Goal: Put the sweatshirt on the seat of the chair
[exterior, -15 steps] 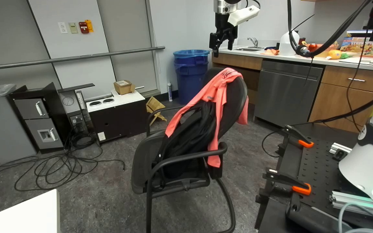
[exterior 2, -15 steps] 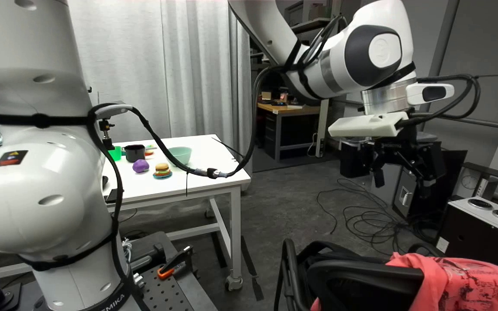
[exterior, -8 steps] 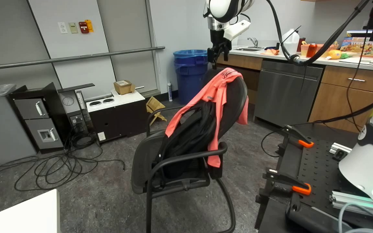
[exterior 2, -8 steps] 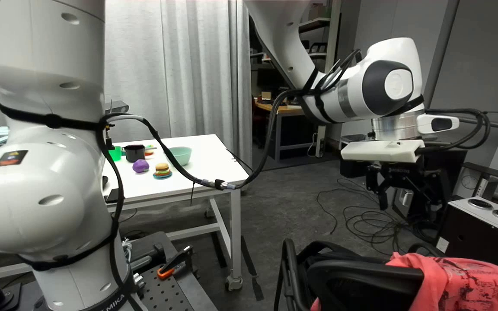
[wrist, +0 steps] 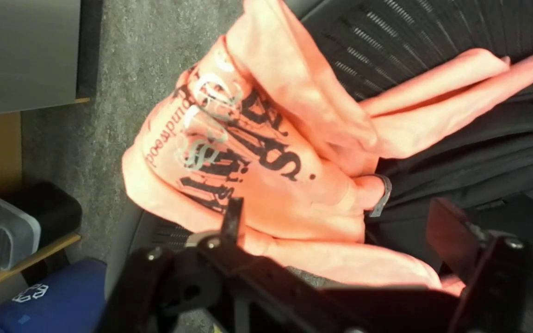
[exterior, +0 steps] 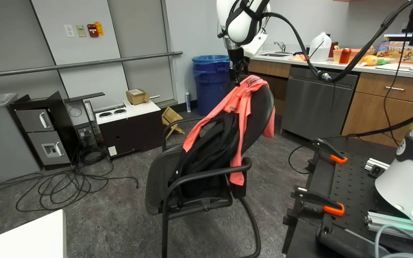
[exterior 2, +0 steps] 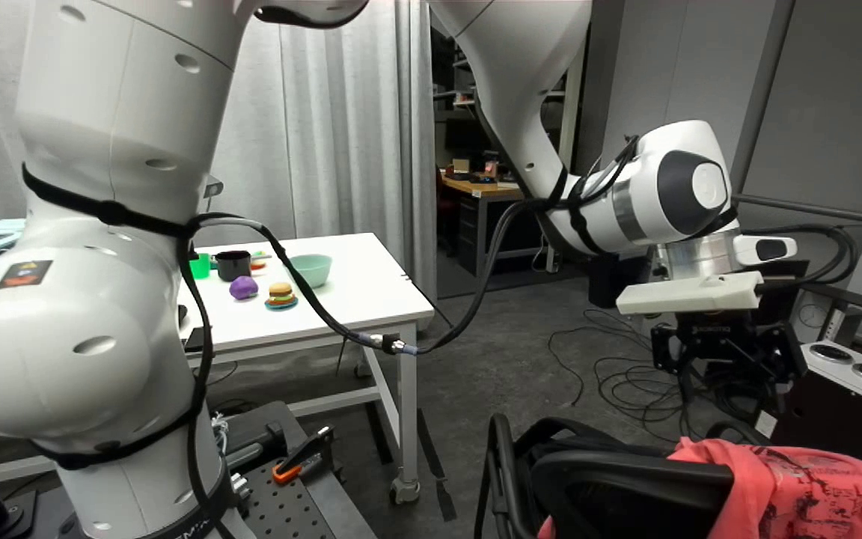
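I have the gripper [wrist: 340,224] along the bottom of my wrist view, its two fingers standing wide apart. The finger on the left of the frame overlaps the lower edge of the sweatshirt [wrist: 289,208]; the one on the right shows against black material. The salmon cloth fills the middle of that frame, dark lettering across it.

In an exterior view I find it mid-frame, draped over the backrest [exterior: 260,111] of the chair [exterior: 253,134]. One sleeve slants to the lower left across a black bundle [exterior: 210,154], a bag or a garment, I can't tell which. Another length hangs down behind the rear end of the armrest [exterior: 206,175], and more shows at the backrest's right edge. The front of the seat [exterior: 160,179] is visible left of the bundle. A blue bin [exterior: 212,89] stands at the upper middle.

In an exterior view with a white table [exterior 2: 367,273] left of centre, the sweatshirt sits in the lower right corner. My gripper hangs above it, near, with a gap showing below the fingertips. A pale green bowl [exterior 2: 316,269], a black mug [exterior 2: 233,265] and a toy burger [exterior 2: 280,296] are on the table.
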Controlling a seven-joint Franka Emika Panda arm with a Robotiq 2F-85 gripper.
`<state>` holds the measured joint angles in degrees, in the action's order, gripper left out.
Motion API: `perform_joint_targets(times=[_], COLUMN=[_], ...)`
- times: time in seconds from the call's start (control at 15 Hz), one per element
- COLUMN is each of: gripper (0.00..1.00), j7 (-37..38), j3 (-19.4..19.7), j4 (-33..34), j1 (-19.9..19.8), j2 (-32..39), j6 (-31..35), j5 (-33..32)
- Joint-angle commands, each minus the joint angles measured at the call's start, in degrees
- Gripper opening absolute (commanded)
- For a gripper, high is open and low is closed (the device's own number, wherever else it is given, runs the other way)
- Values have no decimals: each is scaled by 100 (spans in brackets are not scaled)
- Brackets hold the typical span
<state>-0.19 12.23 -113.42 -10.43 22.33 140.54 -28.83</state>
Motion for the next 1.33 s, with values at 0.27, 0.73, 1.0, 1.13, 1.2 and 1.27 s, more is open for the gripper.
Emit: perform_joint_targets(times=[0.27, 0.73, 1.0, 1.13, 1.2, 1.27], gripper=[100, 100, 89, 66, 58, 50], j7=[-390, -254, 325, 567, 672, 768], j3=[159, 257, 459, 445, 419, 398], j4=[424, 540, 578, 592, 588, 580], j1=[318, 315, 298, 266, 260, 262], j2=[631, 882, 1026, 1053, 1044, 1028], j6=[-348, -762, -549, -538, -550, -564], j5=[-641, -1474, -2237, -2486, -2572, -2637])
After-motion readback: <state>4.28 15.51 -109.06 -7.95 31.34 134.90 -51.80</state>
